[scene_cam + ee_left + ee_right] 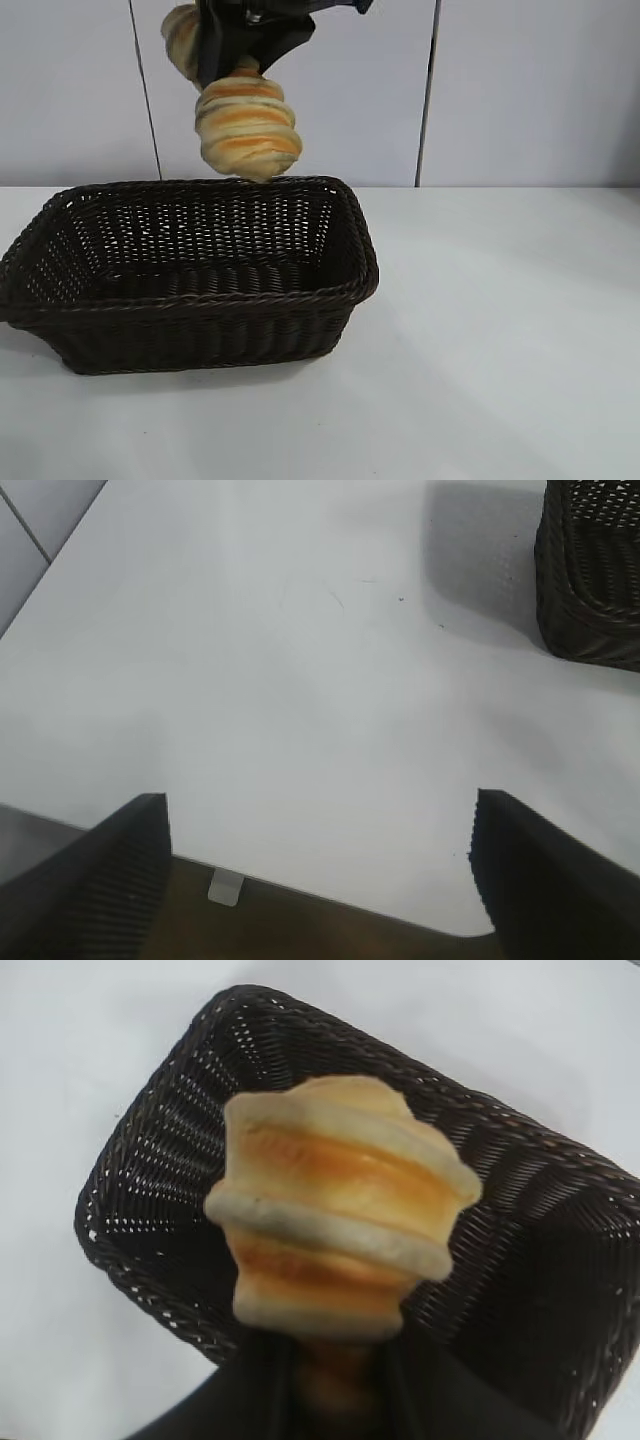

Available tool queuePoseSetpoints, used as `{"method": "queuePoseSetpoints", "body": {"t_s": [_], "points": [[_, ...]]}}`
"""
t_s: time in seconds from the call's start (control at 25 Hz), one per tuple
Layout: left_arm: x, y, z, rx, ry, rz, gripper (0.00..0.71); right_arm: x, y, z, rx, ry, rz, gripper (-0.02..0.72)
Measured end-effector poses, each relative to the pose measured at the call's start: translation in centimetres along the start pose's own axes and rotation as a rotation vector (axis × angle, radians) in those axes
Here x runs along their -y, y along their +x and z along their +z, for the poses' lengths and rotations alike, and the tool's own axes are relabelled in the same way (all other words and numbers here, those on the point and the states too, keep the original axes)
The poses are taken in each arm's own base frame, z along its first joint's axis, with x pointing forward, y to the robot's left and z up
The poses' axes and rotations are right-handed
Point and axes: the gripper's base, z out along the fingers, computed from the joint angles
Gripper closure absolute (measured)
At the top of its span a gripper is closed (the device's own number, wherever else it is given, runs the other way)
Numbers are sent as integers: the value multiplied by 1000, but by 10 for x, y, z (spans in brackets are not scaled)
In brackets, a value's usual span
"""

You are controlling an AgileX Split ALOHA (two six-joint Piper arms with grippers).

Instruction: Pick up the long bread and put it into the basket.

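The basket (190, 270) sits on the table (500, 350), toward its left side. The long bread (245, 125) hangs above the basket's back rim, held by the right gripper (235, 45).

No readable text, label, brand or number anywhere.

Long bread (245, 125): middle hidden by right gripper (235, 50). Basket (590, 570): cropped in left wrist view.

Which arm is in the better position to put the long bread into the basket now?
The right arm. Its gripper holds the long bread above the basket; the left gripper, jaws open, is over bare table.
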Motion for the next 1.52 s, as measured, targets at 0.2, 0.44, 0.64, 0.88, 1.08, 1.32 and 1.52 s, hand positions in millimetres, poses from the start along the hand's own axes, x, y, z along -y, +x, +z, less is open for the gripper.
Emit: {"method": "queuePoseSetpoints", "body": {"t_s": [0.2,0.44,0.64,0.88,1.08,1.32,1.52], "points": [[0,0,0,0,0,0,116,0,19,59,-75,11,-17,599],[0,0,0,0,0,0,116,0,38,107,-106,24,-7,599],[0,0,0,0,0,0,116,1,37,109,-88,32,-11,599],[0,0,0,0,0,0,116,1,37,109,-82,33,-12,391],[0,0,0,0,0,0,116,1,36,109,-77,34,14,206],[0,0,0,0,0,0,116,1,36,109,-76,34,37,188],[0,0,0,0,0,0,116,1,28,95,-42,33,46,188]]}}
